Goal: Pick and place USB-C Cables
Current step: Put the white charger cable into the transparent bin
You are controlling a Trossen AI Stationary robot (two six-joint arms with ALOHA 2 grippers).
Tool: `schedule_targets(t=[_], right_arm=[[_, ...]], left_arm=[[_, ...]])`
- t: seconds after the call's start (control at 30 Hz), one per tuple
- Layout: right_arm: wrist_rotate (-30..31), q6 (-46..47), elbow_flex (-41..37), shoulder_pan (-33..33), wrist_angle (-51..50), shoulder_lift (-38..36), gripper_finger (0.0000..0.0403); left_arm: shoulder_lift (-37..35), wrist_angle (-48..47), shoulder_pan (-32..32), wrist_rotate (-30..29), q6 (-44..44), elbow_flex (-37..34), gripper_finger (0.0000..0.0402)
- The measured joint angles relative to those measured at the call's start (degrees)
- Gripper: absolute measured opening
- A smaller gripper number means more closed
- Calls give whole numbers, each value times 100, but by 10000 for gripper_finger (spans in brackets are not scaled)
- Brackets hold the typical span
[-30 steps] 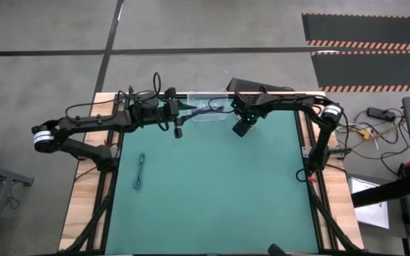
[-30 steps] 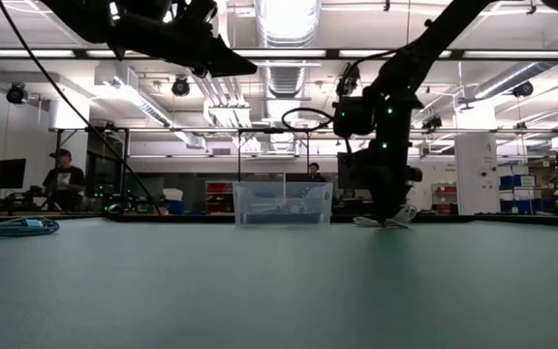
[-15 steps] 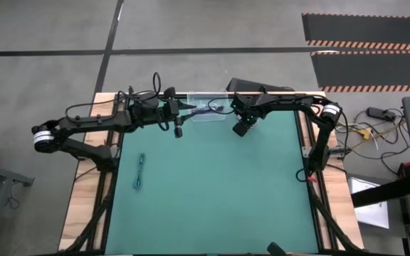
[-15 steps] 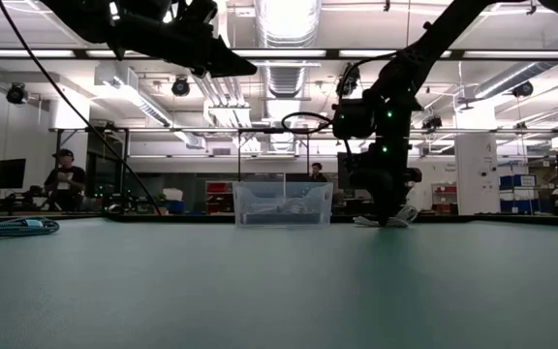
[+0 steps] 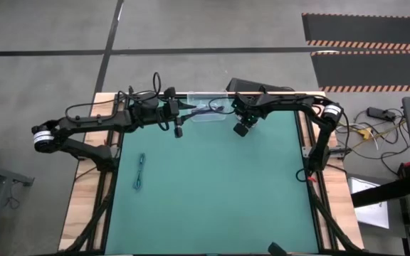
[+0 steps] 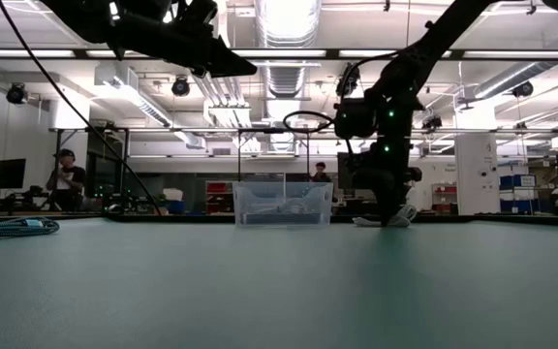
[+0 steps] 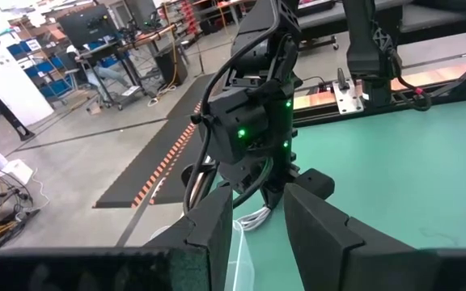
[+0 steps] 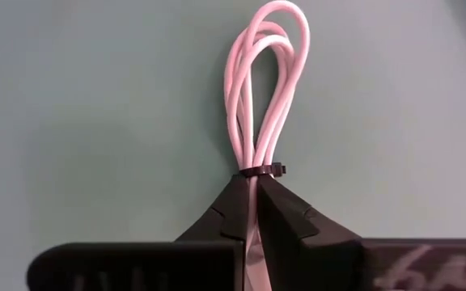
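Green mat (image 5: 212, 192), right gripper (image 8: 253, 212) unmoved, white cable (image 8: 264, 97)

Right gripper (image 5: 241, 129), upper centre of the high view, has stayed in the same spot since earlier pictures.

Looped white cable bundle (image 8: 264, 105): lower end hidden between right gripper (image 8: 253, 212) fingers. Clear plastic bin (image 6: 283, 204): contents too blurred to identify, left arm partly covering it in high view. Teal cable bundle (image 6: 8, 227): cut off at low view's left edge.
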Motion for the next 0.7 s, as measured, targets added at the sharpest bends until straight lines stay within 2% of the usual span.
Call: schedule_targets(t=[0.37,0.53,0.7], right_arm=[[-194,-61,-472,13,108,-866,9],[-996,-186,-909,15,610,-1343,9],[-1992,-310,-1428,15,1582,-1903,9]], left_arm=[[0,-1,0,4,-12,-1,98],[0,0,0,6,-14,-1,98],[0,12,0,6,-14,-1,98]])
